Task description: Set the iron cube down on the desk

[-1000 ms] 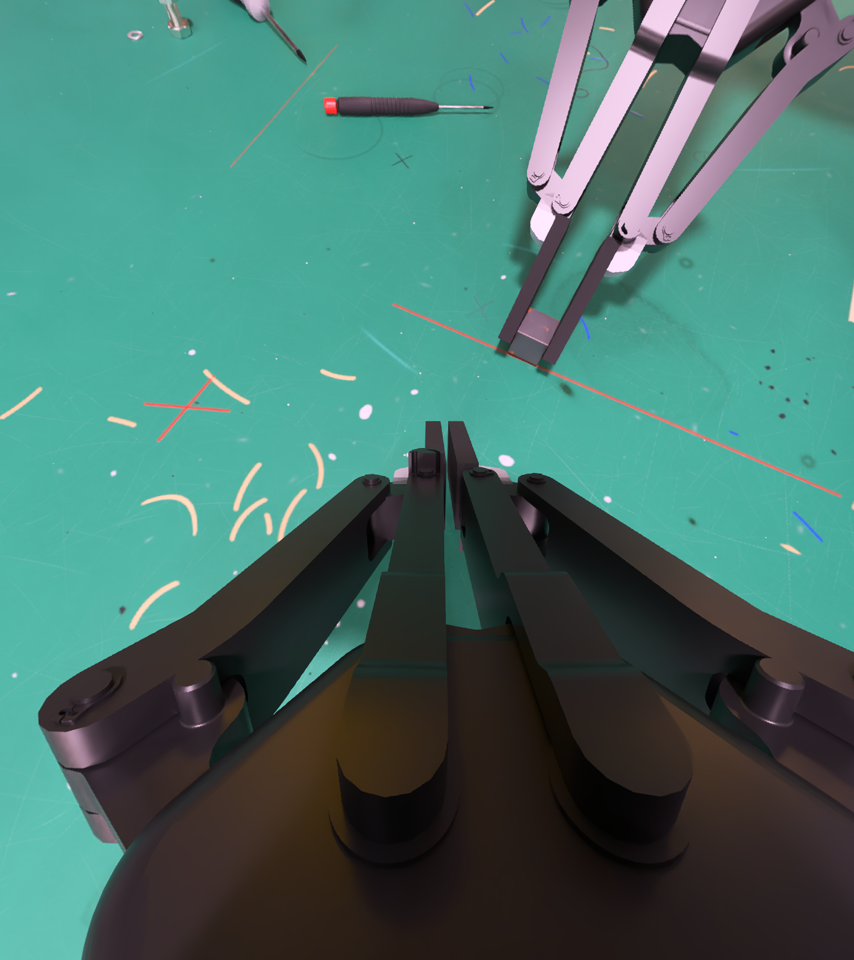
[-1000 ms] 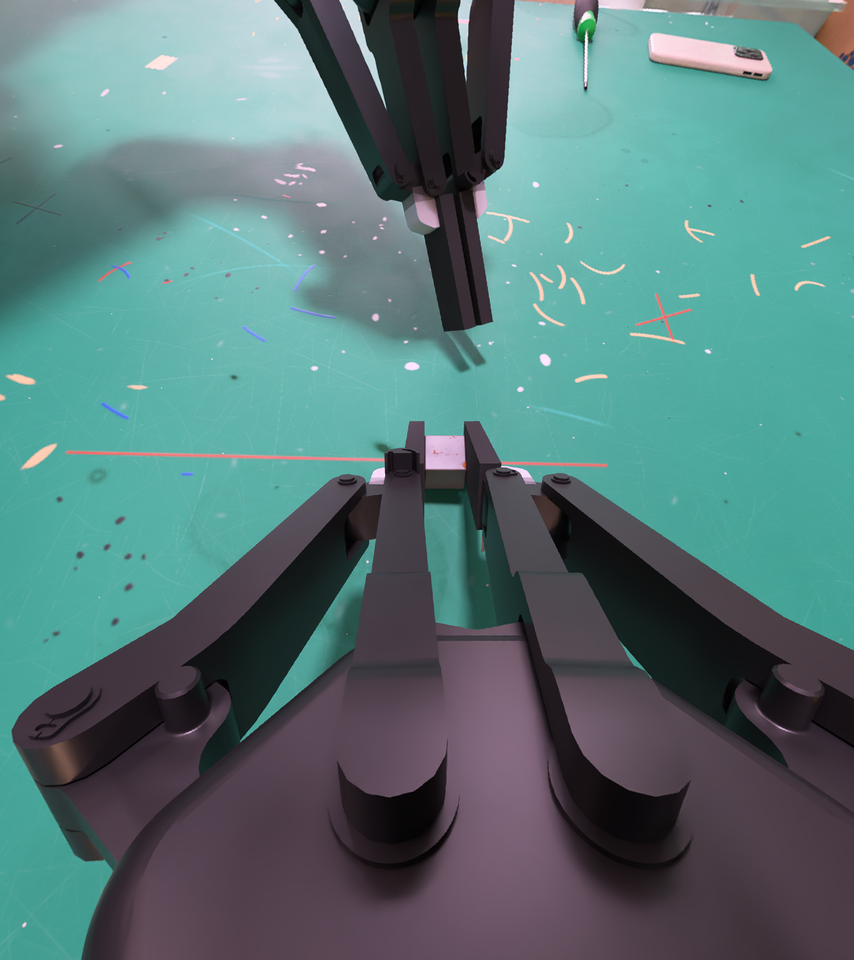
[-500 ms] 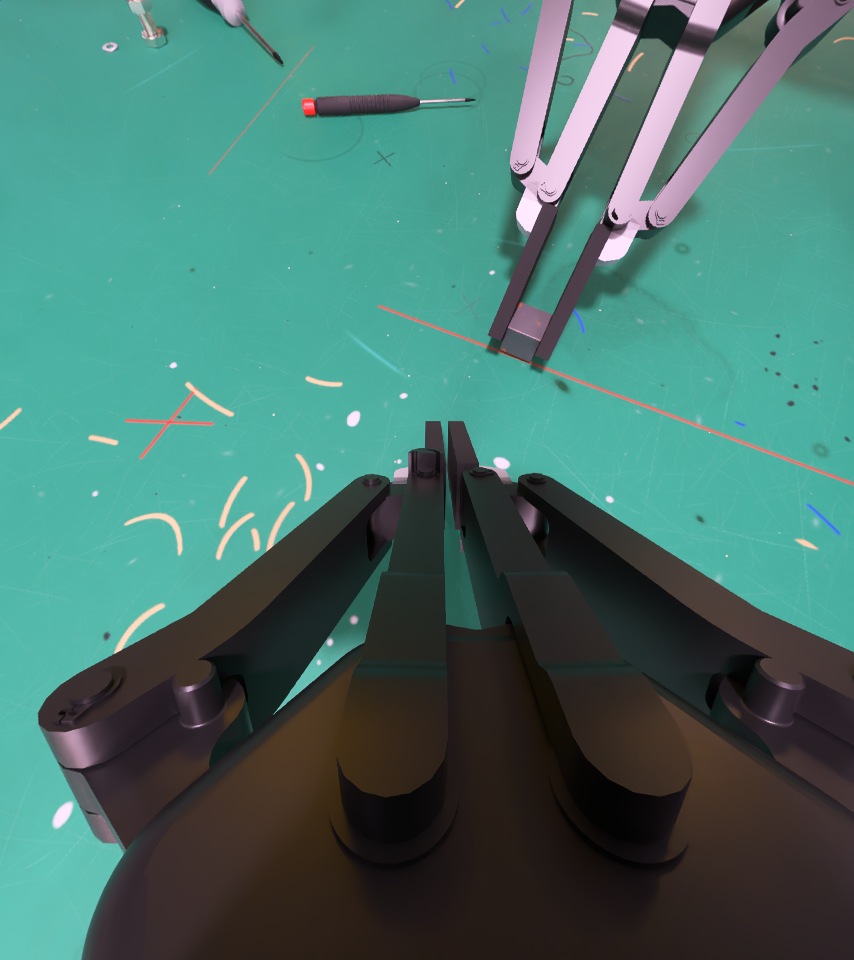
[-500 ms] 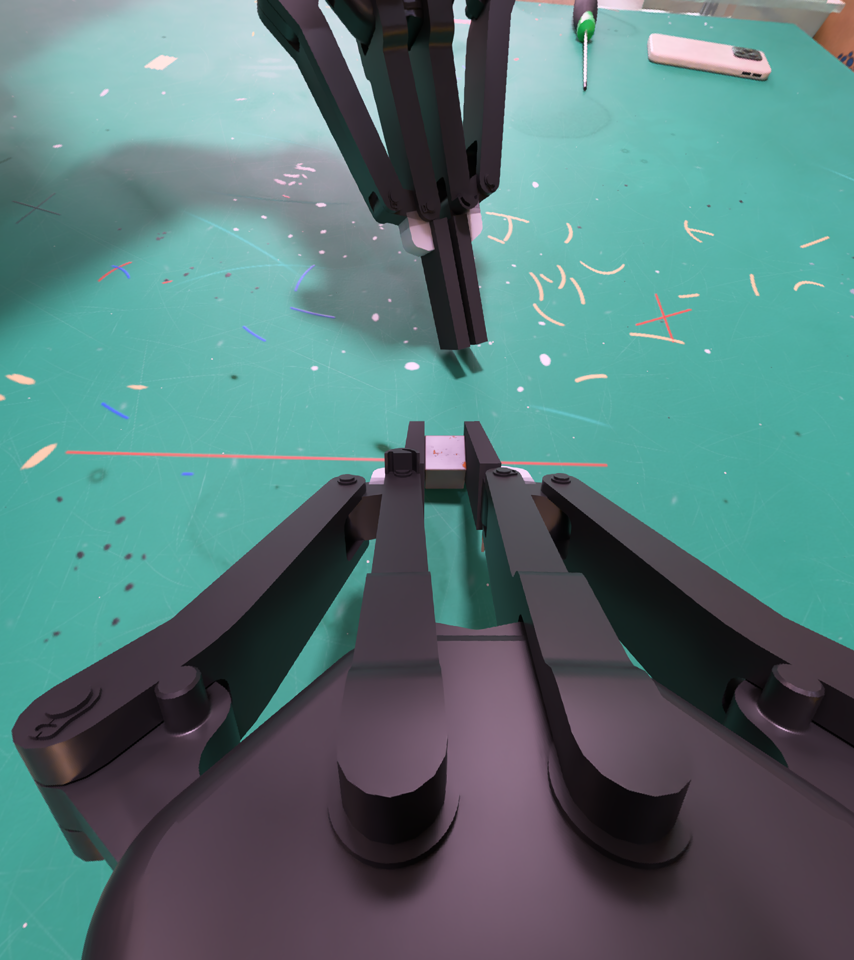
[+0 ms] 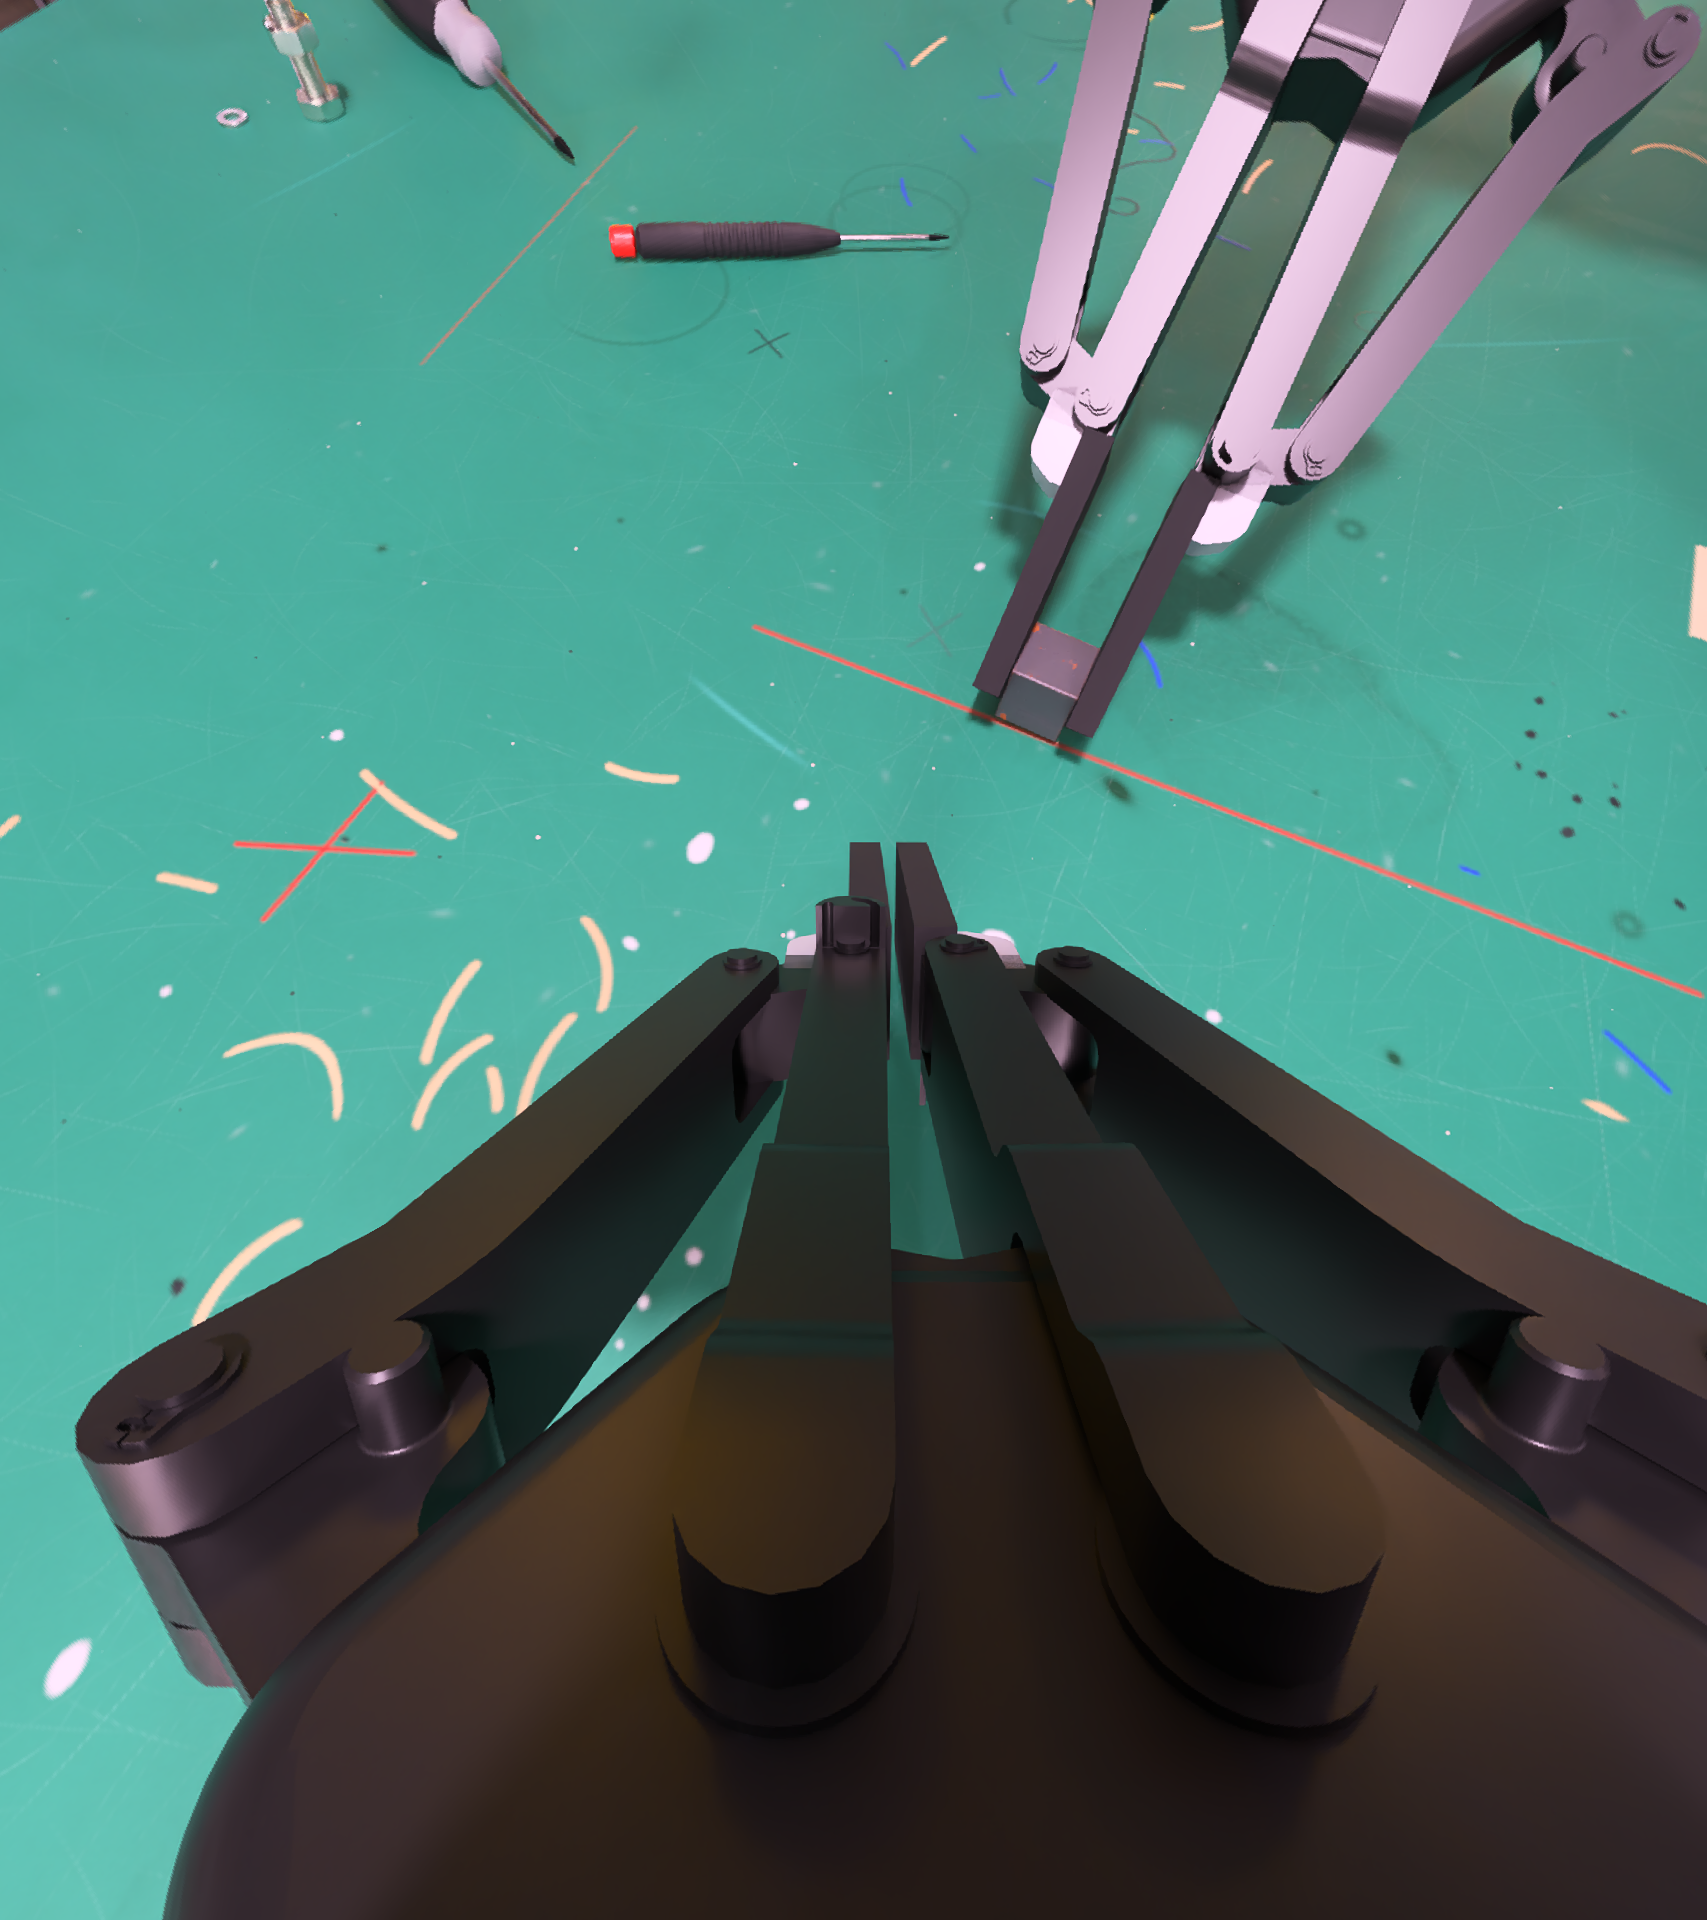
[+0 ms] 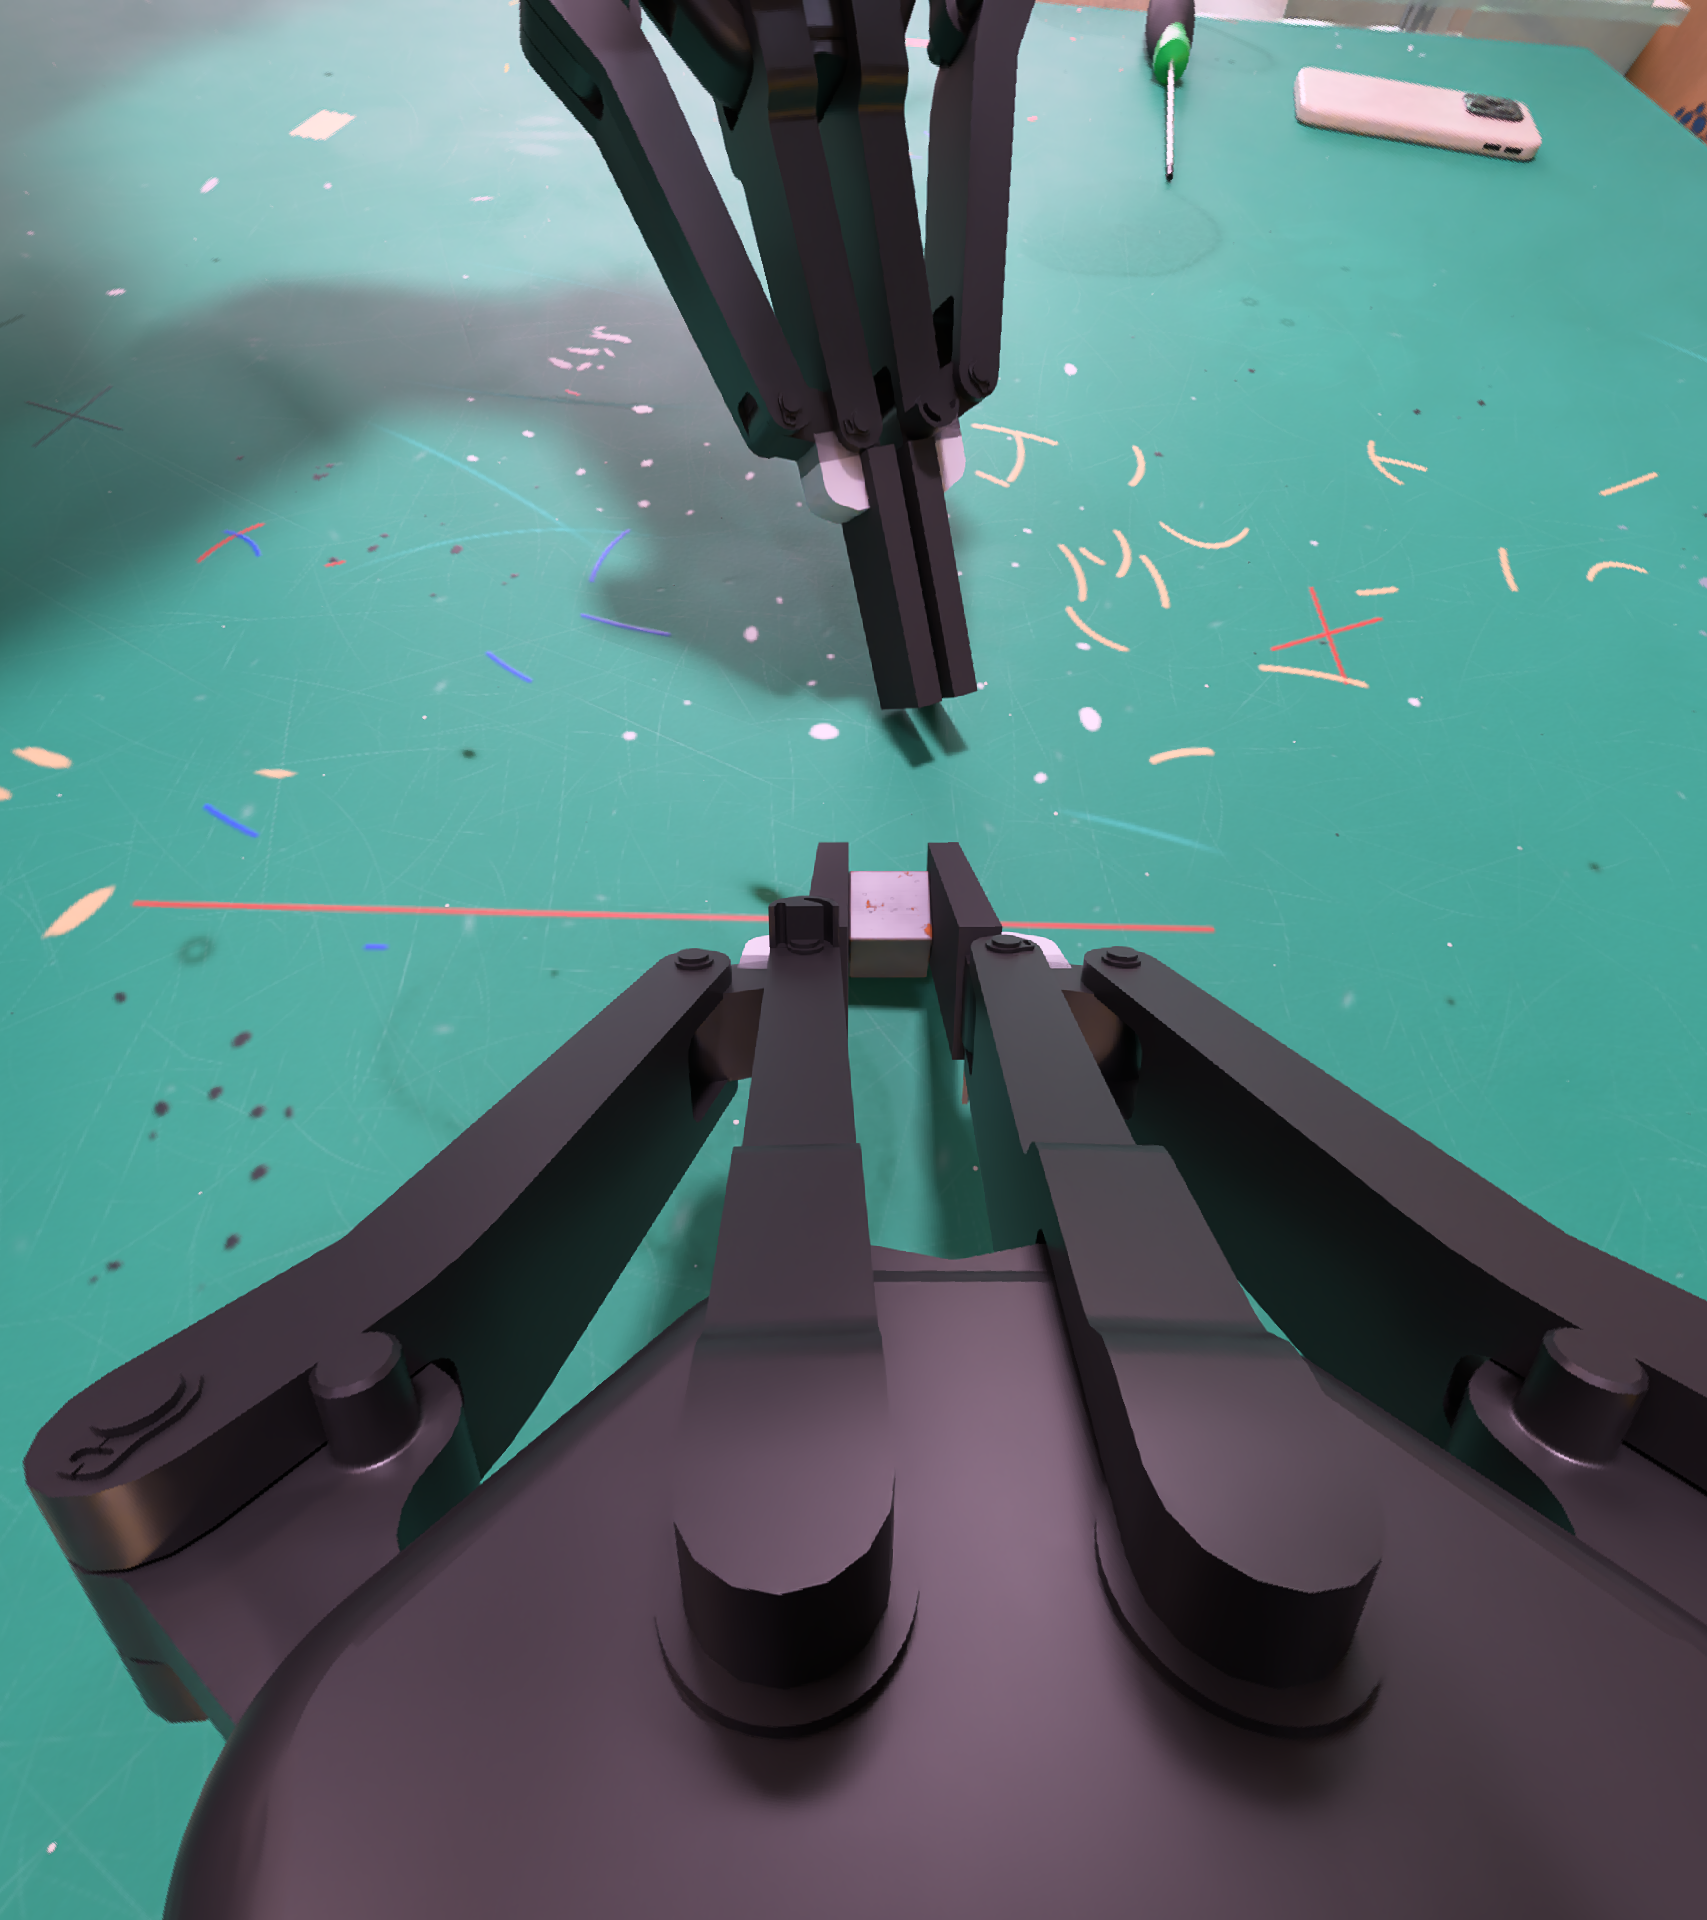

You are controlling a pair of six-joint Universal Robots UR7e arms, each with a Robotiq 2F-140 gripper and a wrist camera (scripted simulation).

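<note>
The right gripper [image 6: 888, 899] has its two fingers pressed on the sides of the iron cube [image 6: 888, 912]. The cube is small and grey with tiny orange specks. It sits between the fingertips, low down at the green desk [image 6: 413, 1039], right on a long thin red line [image 6: 444, 910]. In the left wrist view the cube [image 5: 1044, 681] looks like it touches the desk, but I cannot tell for sure.

The left gripper [image 5: 885, 878] holds nothing. Its two fingers are pushed together with only a thin crack between them. It hangs just above the desk, near the cube on the far side of the red line, with its fingertips pointing down.

Farther from the cube lies a black screwdriver with a red cap [image 5: 745, 240]. Beyond that are a bolt with a nut [image 5: 303, 64] and a small washer [image 5: 231, 117]. Well apart from the cube, at the far desk edge in the right wrist view, lie a green-handled screwdriver [image 6: 1169, 73] and a pale phone [image 6: 1415, 112]. A red cross mark [image 6: 1325, 632] is drawn off to one side of the cube.
</note>
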